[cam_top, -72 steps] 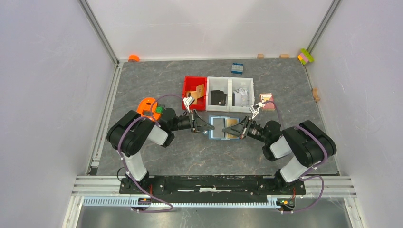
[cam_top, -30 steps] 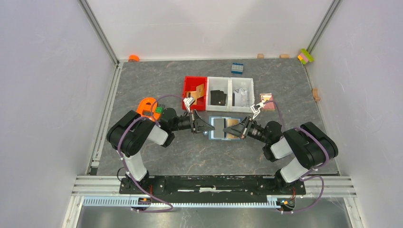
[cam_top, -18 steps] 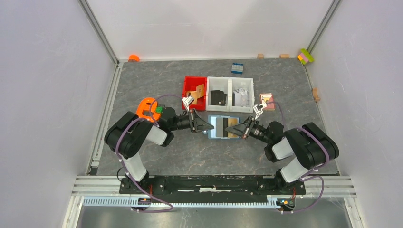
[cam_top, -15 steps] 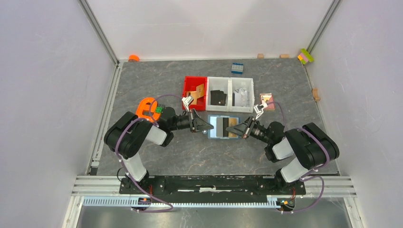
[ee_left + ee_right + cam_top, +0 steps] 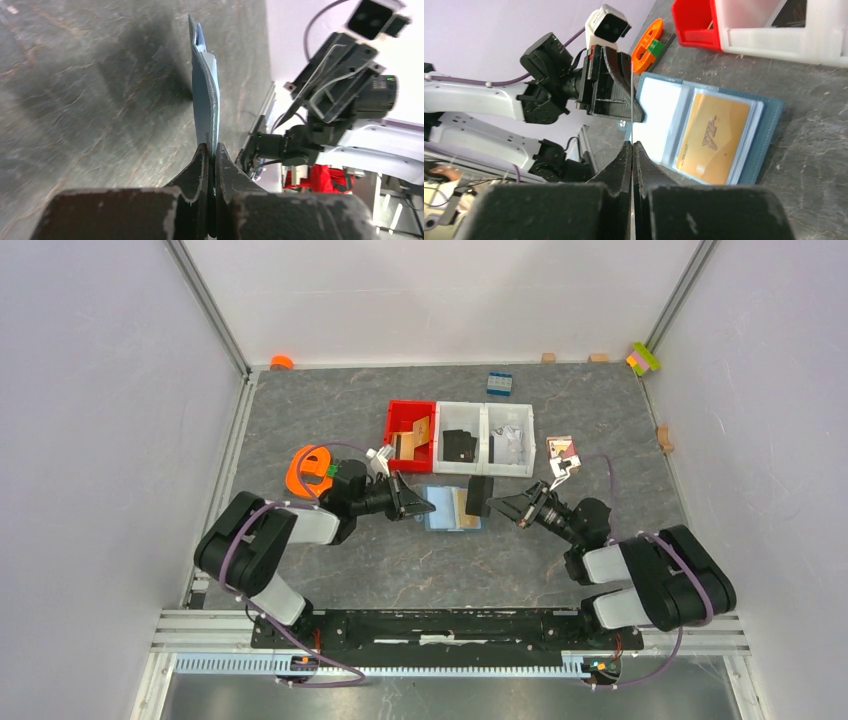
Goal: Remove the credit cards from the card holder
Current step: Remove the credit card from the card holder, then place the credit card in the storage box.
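The steel-blue card holder (image 5: 452,510) is held open above the table, and a tan-gold credit card (image 5: 713,137) sits in its right-hand pocket. My left gripper (image 5: 212,147) is shut on the holder's left edge (image 5: 205,100), seen edge-on in the left wrist view. My right gripper (image 5: 632,144) is shut on a dark credit card (image 5: 479,496), which is free of the pockets and held just above the holder's right side. That card shows only as a thin line in the right wrist view.
Behind the holder stand a red bin (image 5: 392,426) with a tan card and two white bins (image 5: 485,426) holding a black and a silvery card. An orange ring (image 5: 310,464) lies by the left arm. A blue brick (image 5: 499,383) sits further back.
The right gripper closed on the dark card and drew it out of the holder to the right. The left gripper and the holder shifted a little to the left.
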Available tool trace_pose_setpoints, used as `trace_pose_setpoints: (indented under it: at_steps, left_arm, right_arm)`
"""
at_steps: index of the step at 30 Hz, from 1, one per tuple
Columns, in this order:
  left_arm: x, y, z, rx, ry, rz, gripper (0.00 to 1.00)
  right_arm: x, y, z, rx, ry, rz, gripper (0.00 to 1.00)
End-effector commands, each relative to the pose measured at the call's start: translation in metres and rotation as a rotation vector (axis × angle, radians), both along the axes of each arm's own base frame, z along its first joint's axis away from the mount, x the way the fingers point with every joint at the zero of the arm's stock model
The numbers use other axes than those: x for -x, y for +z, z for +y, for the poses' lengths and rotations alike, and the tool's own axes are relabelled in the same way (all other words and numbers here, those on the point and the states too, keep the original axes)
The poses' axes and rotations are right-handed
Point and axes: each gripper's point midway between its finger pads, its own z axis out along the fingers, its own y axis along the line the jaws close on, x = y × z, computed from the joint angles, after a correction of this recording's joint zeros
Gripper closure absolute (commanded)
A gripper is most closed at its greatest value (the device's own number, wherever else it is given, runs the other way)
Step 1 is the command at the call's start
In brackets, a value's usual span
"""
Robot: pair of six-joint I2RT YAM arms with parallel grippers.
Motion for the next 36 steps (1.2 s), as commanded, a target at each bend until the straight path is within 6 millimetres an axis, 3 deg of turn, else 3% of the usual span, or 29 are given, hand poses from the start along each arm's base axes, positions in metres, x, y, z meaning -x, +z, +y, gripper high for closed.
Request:
trace_pose_setpoints:
  at_steps: [1,7,11,23,30,36]
  left_arm:
    - [-0.008,-0.013,0.013,-0.151,0.043,-0.044,0.98]
    - [-0.010,-0.027,0.021,-0.231,0.066,-0.009,0.98]
    - [-0.010,-0.027,0.023,-0.253,0.061,-0.027,0.98]
    - [-0.006,-0.026,0.011,-0.243,0.006,-0.037,0.98]
    - [-0.004,-0.026,0.008,-0.244,-0.008,-0.041,0.98]
    - [-0.003,-0.025,0.006,-0.241,-0.014,-0.041,0.98]
  right_arm:
    - [-0.025,-0.010,-0.010,0.143,-0.099,-0.057,1.00]
    - [-0.061,-0.013,-0.008,0.189,-0.157,0.013,1.00]
    - [-0.091,-0.020,-0.002,0.230,-0.175,0.048,1.00]
    - [-0.158,-0.026,0.036,0.325,-0.195,0.089,0.99]
    - [-0.191,-0.039,0.035,0.359,-0.291,0.142,0.98]
    - [-0.211,-0.036,0.054,0.355,-0.277,0.144,0.98]
